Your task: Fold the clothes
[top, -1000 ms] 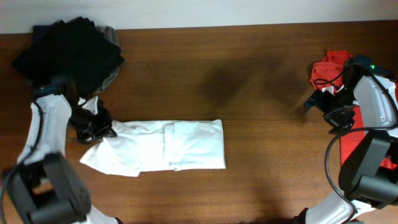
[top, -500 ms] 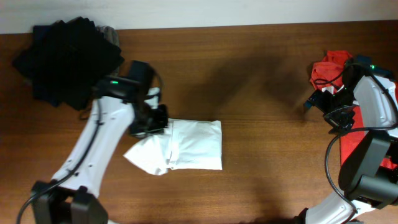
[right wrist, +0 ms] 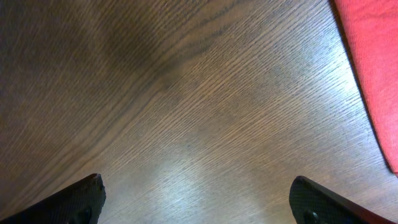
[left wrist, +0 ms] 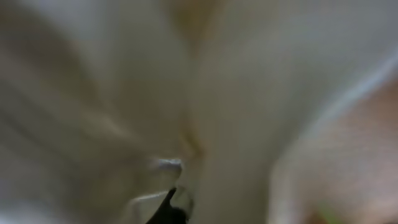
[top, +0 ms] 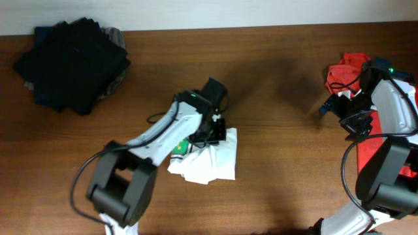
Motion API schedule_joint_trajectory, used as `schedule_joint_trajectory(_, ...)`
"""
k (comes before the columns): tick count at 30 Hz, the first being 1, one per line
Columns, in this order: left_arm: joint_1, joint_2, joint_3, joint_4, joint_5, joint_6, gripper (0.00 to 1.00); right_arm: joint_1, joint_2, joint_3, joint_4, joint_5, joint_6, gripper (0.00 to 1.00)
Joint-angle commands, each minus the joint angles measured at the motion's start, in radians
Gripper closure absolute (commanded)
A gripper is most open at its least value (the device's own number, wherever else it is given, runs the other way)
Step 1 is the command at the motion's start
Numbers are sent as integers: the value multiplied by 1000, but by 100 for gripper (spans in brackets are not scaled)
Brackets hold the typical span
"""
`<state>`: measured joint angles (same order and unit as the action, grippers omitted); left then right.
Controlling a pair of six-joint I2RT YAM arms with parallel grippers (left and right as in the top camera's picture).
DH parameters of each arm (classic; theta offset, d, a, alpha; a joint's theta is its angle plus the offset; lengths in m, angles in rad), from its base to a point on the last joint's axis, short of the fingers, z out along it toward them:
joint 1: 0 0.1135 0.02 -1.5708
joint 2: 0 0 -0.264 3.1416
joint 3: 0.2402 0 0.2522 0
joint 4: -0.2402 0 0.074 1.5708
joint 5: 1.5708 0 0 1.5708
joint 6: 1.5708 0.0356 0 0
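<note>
Swung rightward, left end effector [top: 211,136] grips white T-shirt [top: 219,163]; right end effector [right wrist: 199,200] gapes.

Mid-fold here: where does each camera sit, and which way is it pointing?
Overhead: above the table, looking straight down; both arms show, left gripper on the white T-shirt, right gripper beside the red T-shirt.
Left wrist: close against the white T-shirt, blurred; one dark fingertip shows.
Right wrist: faces down at bare table; both fingertips in the lower corners, wide apart.
Shared: overhead and right wrist both show the red T-shirt.
</note>
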<state>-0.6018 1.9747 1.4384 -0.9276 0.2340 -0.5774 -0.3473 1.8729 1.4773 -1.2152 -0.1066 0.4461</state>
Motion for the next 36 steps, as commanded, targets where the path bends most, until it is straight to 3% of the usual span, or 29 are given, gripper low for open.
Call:
schedule_joint_trajectory(1, -36, 74, 6, 41, 56, -14, 88, -1, -21, 13, 0, -6, 8, 2)
schedule_joint_trajectory(4, -38, 70, 17, 59, 74, -13, 80, -1, -21, 13, 0, -6, 8, 2)
schedule_joint_trajectory(5, -38, 69, 26, 56, 79, -13, 73, -1, -21, 13, 0, -6, 8, 2)
schedule_joint_trajectory(6, -38, 66, 46, 47, 97, -2, 40, -1, -21, 13, 0, -6, 8, 2)
schedule_joint_trajectory(7, -38, 63, 58, 35, 104, 6, 23, -1, -21, 13, 0, -6, 8, 2)
schedule_joint_trajectory(9, -38, 53, 91, -4, 103, 6, 3, -1, -21, 13, 0, -6, 8, 2)
schedule_joint_trajectory(16, -65, -18, 243, -132, 142, 59, 1, -1, -21, 13, 0, -6, 8, 1)
schedule_joint_trajectory(22, -5, -105, 294, -440, -129, 51, 1, -1, -21, 13, 0, -6, 8, 2)
schedule_joint_trajectory(25, 42, -106, 284, -537, -182, 67, 1, -1, -21, 13, 0, -6, 8, 2)
schedule_joint_trajectory(29, 40, -106, 197, -473, -51, 134, 2, -1, -21, 13, 0, -6, 8, 2)
schedule_joint_trajectory(36, -63, -105, -56, -175, 114, 119, 3, -1, -21, 13, 0, -6, 8, 2)
